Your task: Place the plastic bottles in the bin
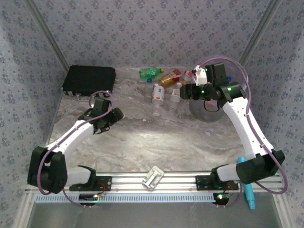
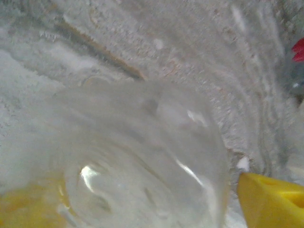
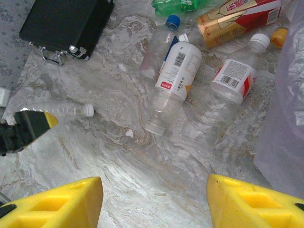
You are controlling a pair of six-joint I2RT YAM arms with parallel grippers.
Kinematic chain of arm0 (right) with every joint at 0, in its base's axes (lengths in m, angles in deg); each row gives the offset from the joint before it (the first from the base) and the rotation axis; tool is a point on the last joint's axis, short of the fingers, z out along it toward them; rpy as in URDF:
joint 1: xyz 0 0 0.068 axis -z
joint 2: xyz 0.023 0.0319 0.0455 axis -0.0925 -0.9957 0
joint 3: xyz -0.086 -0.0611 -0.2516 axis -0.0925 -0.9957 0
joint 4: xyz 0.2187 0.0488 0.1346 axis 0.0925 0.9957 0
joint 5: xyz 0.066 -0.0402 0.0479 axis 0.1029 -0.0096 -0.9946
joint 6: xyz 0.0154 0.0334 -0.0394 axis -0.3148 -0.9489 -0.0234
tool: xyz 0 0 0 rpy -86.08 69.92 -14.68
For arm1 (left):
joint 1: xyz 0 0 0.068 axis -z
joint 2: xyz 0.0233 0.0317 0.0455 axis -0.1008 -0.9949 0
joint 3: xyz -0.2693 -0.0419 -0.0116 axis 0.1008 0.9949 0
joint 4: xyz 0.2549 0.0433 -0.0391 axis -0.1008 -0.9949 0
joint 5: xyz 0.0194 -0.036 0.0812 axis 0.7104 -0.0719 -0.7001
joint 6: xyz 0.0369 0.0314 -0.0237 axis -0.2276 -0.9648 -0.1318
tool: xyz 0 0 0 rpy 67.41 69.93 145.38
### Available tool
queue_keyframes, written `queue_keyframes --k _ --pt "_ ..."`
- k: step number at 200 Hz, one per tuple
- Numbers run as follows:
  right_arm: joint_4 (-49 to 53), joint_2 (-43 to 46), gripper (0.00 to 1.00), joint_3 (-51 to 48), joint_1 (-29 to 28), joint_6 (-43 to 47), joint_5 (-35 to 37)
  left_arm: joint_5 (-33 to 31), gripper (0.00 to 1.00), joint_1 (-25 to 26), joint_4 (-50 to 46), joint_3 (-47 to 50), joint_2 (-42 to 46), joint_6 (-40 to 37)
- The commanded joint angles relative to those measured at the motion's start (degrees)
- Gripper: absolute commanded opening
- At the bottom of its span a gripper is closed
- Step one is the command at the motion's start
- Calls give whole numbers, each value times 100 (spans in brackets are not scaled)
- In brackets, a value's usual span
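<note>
A clear bottle point(image 2: 142, 156) sits blurred between the yellow fingers point(image 2: 270, 199) of my left gripper point(image 2: 145, 190), whose jaws stand wide with a sliver of gap at the right finger. The right wrist view shows this white-capped bottle point(image 3: 59, 108) lying on the table beside the left gripper point(image 3: 28, 128). My right gripper point(image 3: 154, 204) hangs open over bare marble, next to the pale-purple bin point(image 3: 285, 118). Ahead of it lie a blue-capped bottle point(image 3: 159, 47), a white-labelled one point(image 3: 175, 76), a red-and-white-labelled one point(image 3: 228, 85), an orange one point(image 3: 237, 16) and a green one point(image 3: 175, 5). From above, the bin point(image 1: 209, 113) sits under the right arm.
A flat black case point(image 1: 89, 79) lies at the back left of the marble table point(image 1: 142, 137). A small white part point(image 1: 153, 177) rests on the front rail and a blue tool point(image 1: 248, 190) lies at the near right. Patterned walls close in on three sides.
</note>
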Motion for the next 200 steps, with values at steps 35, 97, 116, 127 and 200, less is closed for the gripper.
queue_keyframes --k 35,97,116,127,200 --pt "46 238 61 -209 49 -23 -73 367 92 67 781 546 -332 431" --pt "68 267 61 -198 54 2 -67 -76 78 196 316 493 -45 306" --pt "106 285 61 -188 74 13 -29 -362 86 155 -303 63 318 78" --pt "93 285 61 -203 80 17 -29 -489 92 60 -548 -60 517 119" --pt "-1 290 61 -302 87 -20 -39 -426 100 -892 -1661 -1263 428 -2828"
